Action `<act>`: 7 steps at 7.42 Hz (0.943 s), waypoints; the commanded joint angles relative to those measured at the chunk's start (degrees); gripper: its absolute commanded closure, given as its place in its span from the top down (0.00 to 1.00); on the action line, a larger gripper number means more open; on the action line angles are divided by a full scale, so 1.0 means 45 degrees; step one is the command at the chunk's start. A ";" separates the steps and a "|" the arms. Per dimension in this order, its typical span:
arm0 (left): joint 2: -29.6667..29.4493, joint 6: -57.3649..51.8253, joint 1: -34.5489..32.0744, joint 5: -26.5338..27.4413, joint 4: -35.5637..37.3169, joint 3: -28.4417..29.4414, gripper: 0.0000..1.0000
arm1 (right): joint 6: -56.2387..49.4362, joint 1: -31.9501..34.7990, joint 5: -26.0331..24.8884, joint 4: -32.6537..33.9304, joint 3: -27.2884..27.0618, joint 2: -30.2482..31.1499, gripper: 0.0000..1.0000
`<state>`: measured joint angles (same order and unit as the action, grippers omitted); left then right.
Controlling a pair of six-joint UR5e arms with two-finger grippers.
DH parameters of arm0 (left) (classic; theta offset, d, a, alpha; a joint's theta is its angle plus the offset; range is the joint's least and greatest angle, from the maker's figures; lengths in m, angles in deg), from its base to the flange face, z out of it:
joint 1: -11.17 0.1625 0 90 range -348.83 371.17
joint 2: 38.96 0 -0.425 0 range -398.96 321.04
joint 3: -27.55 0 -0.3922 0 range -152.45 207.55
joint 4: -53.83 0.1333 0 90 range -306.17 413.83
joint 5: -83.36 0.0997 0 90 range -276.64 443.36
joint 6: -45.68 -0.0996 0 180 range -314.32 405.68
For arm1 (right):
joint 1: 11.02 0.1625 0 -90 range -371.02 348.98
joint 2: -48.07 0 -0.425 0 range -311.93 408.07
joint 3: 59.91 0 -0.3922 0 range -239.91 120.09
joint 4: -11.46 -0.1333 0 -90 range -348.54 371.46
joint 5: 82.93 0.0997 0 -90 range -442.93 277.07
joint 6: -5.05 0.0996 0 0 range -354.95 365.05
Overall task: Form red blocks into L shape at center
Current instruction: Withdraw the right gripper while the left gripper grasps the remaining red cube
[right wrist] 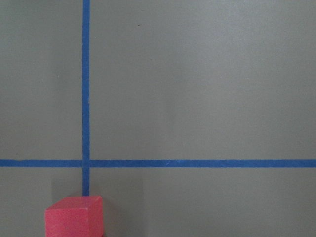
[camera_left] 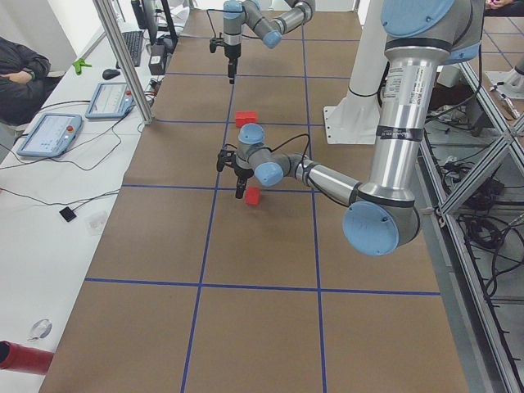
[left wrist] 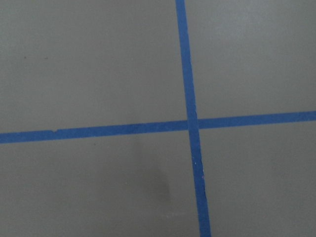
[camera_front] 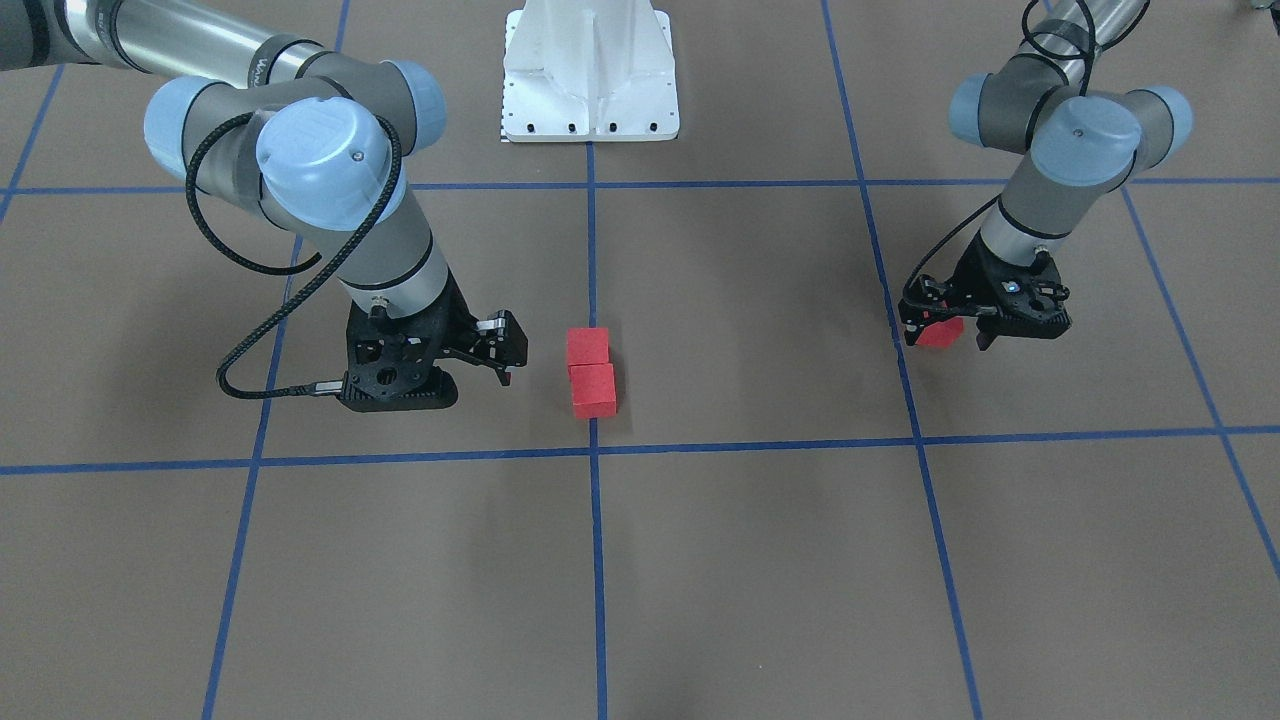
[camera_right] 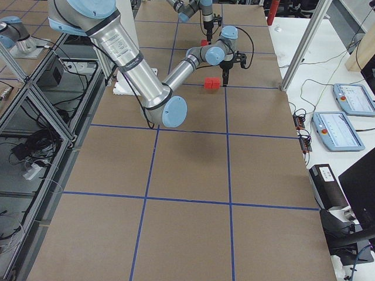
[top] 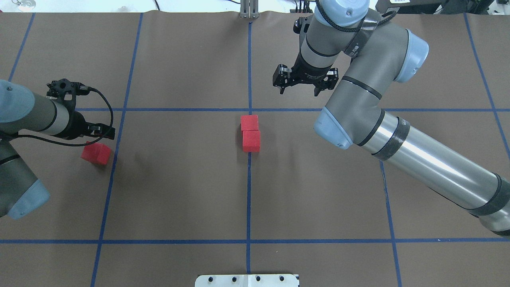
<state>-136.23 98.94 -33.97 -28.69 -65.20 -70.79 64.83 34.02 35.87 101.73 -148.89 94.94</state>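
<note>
Two red blocks [top: 250, 122] [top: 251, 141] lie touching in a line on the middle tape line, just on the robot's side of the center crossing [top: 250, 109]; they also show in the front view [camera_front: 587, 346] [camera_front: 593, 390]. The third red block [top: 96, 153] [camera_front: 940, 332] lies turned at the far left, at the tips of my left gripper [camera_front: 947, 338], whose fingers stand wider than the block. My right gripper [top: 299, 91] [camera_front: 490, 360] is open and empty beside the pair. The right wrist view shows one block [right wrist: 74, 216] at its bottom edge.
The white robot base plate [camera_front: 590, 70] stands at the table's robot side. Blue tape lines [left wrist: 192, 123] grid the brown surface. A side desk with tablets [camera_left: 49, 135] and a seated person [camera_left: 20, 70] lies beyond the far edge.
</note>
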 commanded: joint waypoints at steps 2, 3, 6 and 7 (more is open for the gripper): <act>0.0347 -0.0038 0.0247 0.0038 -0.0015 -0.0059 0.97 | -0.0002 0.0049 0.0065 -0.0002 0.0008 0.0012 0.99; 0.0366 -0.0038 0.0266 0.0057 -0.0015 -0.0098 0.69 | -0.0002 0.0049 0.0046 -0.0002 0.0008 0.0051 0.99; 0.0872 0.0001 0.0266 -0.0039 0.0160 -0.0953 0.00 | -0.0002 0.0069 0.0065 -0.0002 0.0008 0.0129 0.99; 0.0952 0.0001 0.0266 -0.0234 0.1147 -0.1867 0.00 | -0.0002 0.0146 0.0084 -0.0002 -0.0012 0.0129 0.99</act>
<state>-132.68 98.90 -32.78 -28.96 -63.58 -75.14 64.82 34.42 36.18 101.72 -148.86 95.49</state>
